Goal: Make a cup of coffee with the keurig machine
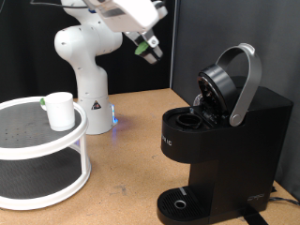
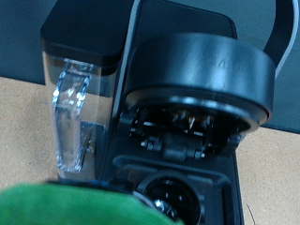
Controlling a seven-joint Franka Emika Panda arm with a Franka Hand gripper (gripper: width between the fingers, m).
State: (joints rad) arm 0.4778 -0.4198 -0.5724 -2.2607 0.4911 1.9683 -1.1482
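Two-finger gripper [image 1: 145, 44], apparently clamping a small green-topped pod [image 2: 89, 204], above the lid-open boxy matte-black keurig machine [image 1: 225, 141]; misalignment could jam the pod on the chamber rim.

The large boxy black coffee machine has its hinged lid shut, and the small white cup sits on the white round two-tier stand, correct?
Not quite: the black coffee machine's hinged lid is raised open, as the exterior view shows, baring the pod chamber. The small white cup does sit on the white round two-tier stand.
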